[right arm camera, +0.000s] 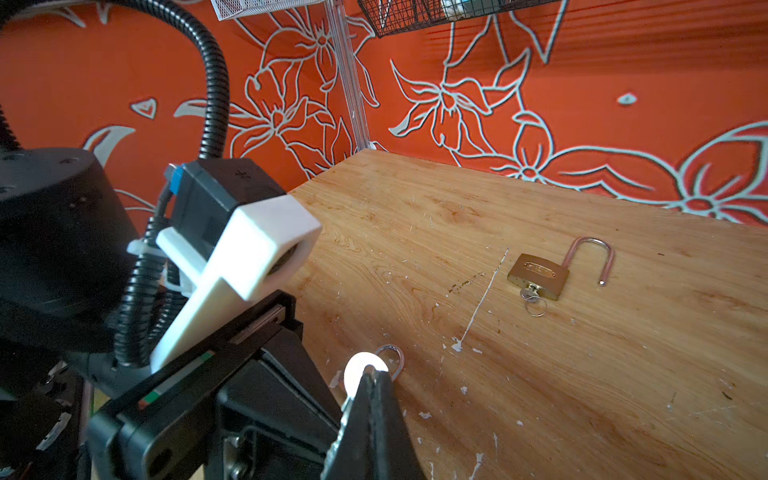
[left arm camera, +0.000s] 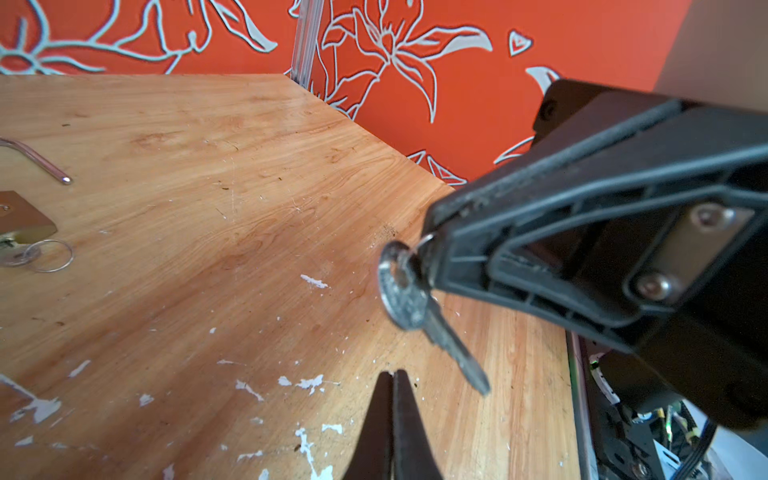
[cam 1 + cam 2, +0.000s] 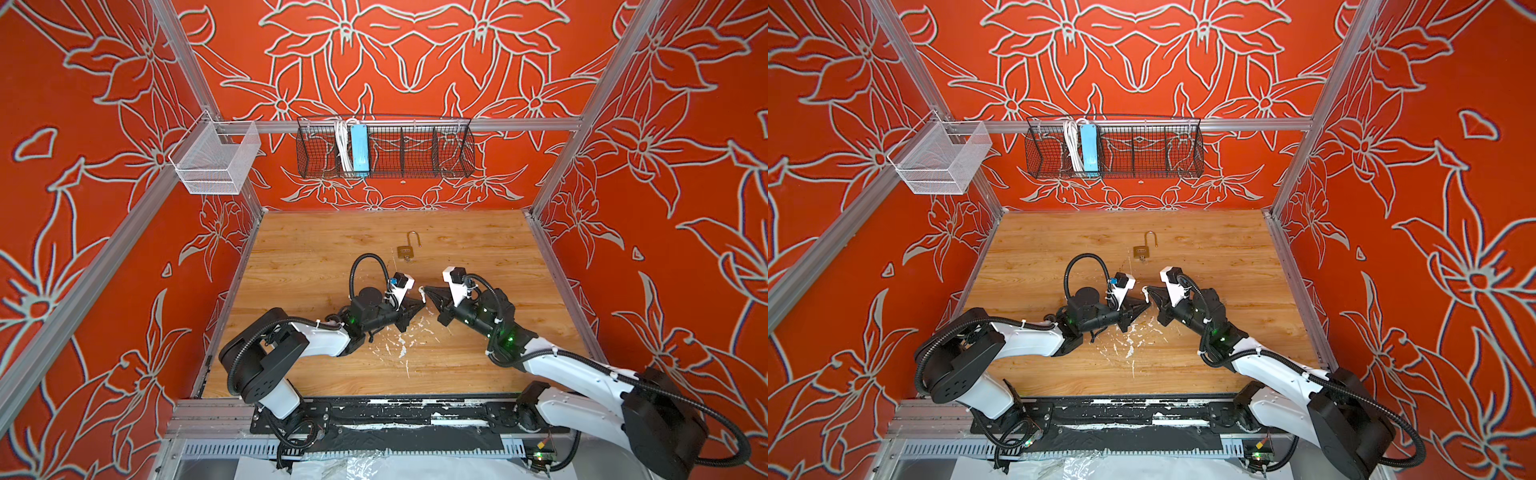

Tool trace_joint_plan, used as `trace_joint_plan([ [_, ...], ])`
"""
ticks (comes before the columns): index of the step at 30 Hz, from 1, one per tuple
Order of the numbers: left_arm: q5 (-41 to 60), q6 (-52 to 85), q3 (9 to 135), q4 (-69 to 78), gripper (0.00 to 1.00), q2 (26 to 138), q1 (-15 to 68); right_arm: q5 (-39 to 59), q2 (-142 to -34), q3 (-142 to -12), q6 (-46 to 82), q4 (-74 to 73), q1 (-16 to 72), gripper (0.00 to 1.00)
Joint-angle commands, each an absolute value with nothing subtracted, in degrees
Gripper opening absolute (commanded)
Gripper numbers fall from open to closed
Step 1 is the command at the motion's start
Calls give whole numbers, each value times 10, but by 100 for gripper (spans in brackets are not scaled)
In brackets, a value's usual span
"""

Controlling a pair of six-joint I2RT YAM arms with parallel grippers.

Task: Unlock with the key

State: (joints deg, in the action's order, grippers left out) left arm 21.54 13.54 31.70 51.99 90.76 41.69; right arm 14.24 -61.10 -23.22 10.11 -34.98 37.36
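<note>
Setting: A wooden table [image 3: 299,249] flecked with white chips stands boxed in by red walls [image 3: 415,50] patterned with pale flowers.
Padlock: The brass padlock [image 3: 405,250] [image 3: 1142,250] lies flat toward the back middle of the table, apart from both grippers. Its shackle [image 1: 607,266] is swung open.
Key: A key [image 1: 528,294] sits in the padlock's keyhole on the side facing the arms.
Right gripper: The right gripper [image 3: 424,289] [image 1: 374,372] has its jaws closed, pinching a second key [image 2: 409,303] at its ring [image 1: 401,360]. In the left wrist view the key dangles blade-down above the wood.
Left gripper: The left gripper [image 3: 422,306] [image 2: 392,376] has its jaws pressed together with nothing between them. Its tip is just beside the right gripper's tip at mid-table in both top views. Whether the two tips touch cannot be told.
Back rail: A black wire basket [image 3: 415,149] holds a blue power strip [image 3: 359,149] and a white cord [image 3: 343,145].
Left corner: A white mesh basket [image 3: 216,162] hangs from the frame.
</note>
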Motion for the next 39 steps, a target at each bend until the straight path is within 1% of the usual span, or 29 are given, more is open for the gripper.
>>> trace_joint_plan([
  [1, 206, 110, 325, 496, 0, 886, 419, 128, -592, -222, 89, -350, 379, 0],
  [7, 211, 58, 351, 397, 0, 858, 419, 120, -587, -223, 81, -341, 379, 0],
  [10, 211, 55, 353, 382, 1, 848, 418, 114, -590, -220, 85, -348, 379, 0],
  [11, 219, 57, 354, 379, 21, 846, 418, 114, -590, -221, 85, -346, 379, 0],
  [12, 235, 58, 356, 375, 37, 844, 418, 115, -591, -222, 86, -345, 379, 0],
  [13, 247, 63, 355, 382, 42, 843, 418, 116, -591, -222, 88, -346, 379, 0],
  [15, 271, 93, 334, 450, 48, 847, 418, 121, -592, -219, 90, -354, 379, 0],
  [17, 273, 123, 311, 519, 49, 853, 418, 123, -592, -218, 90, -356, 379, 0],
  [21, 207, 152, 313, 512, 50, 861, 418, 138, -590, -215, 92, -366, 379, 0],
  [23, 194, 172, 300, 552, 49, 868, 418, 139, -593, -214, 94, -371, 379, 0],
  [25, 204, 190, 280, 625, 47, 880, 418, 142, -597, -214, 94, -372, 379, 0],
  [27, 208, 202, 270, 663, 47, 885, 418, 143, -600, -215, 95, -372, 379, 0],
  [31, 219, 206, 286, 634, 46, 888, 418, 148, -612, -219, 97, -377, 379, 0],
  [35, 224, 214, 284, 659, 45, 899, 418, 153, -623, -222, 99, -379, 379, 0],
  [39, 291, 220, 305, 633, 45, 900, 418, 143, -620, -222, 90, -371, 379, 0],
])
